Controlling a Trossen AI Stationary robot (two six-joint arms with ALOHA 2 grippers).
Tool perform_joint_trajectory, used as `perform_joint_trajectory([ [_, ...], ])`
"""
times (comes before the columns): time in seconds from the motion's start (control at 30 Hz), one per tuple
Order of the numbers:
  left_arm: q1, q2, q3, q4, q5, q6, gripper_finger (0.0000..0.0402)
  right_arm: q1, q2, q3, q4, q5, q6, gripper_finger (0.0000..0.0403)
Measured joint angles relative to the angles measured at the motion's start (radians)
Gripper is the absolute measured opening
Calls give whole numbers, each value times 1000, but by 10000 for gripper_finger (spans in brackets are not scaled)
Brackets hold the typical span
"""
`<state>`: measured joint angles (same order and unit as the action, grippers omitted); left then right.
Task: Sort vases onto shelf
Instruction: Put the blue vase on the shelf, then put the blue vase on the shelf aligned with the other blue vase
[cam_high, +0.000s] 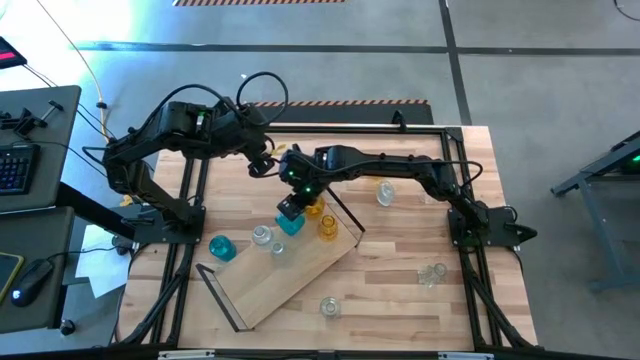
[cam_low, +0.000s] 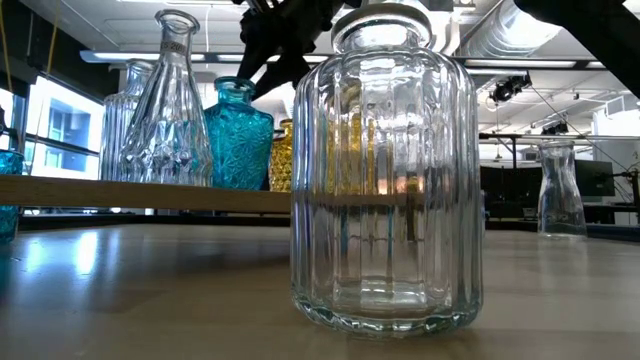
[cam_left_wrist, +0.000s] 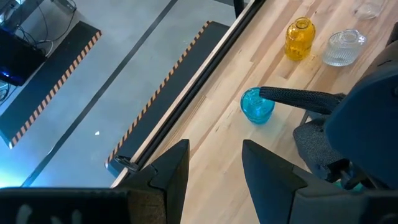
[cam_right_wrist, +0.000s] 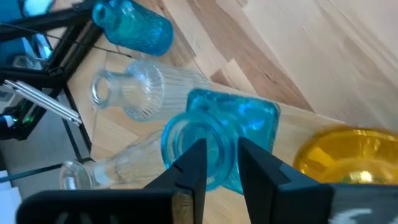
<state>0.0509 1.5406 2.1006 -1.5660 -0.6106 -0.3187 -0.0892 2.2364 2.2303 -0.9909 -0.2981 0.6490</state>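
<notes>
The shelf, a light-wood board on black wire frames, lies slantwise on the table. On it stand a square teal vase, two amber vases, a clear vase and a clear bottle-shaped one. My right gripper slants down over the teal vase's mouth, fingers slightly apart, one over the mouth and one beside the neck. My left gripper hovers open and empty above the table's far left part. My right gripper reaches down at a slant to the teal vase's neck, which shows in the gap between its fingers. The vase stands upright on the shelf. I cannot tell whether either finger touches the glass.
Another teal vase stands on the table left of the shelf. Clear vases stand on the table at the right and at the near edge, a ribbed jar. The table's black frame rails run along both sides.
</notes>
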Motion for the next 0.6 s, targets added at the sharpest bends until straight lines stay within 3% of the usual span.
perform_joint_trajectory([
  [0.27, -1, -4, 2, 4, 2, -3, 140, -1, -1, 36, 12, -16, -44, 73],
  [0.6, 0, -5, 2, -2, 31, 2, 140, -13, -32, 121, -60, 74, -216, 73],
])
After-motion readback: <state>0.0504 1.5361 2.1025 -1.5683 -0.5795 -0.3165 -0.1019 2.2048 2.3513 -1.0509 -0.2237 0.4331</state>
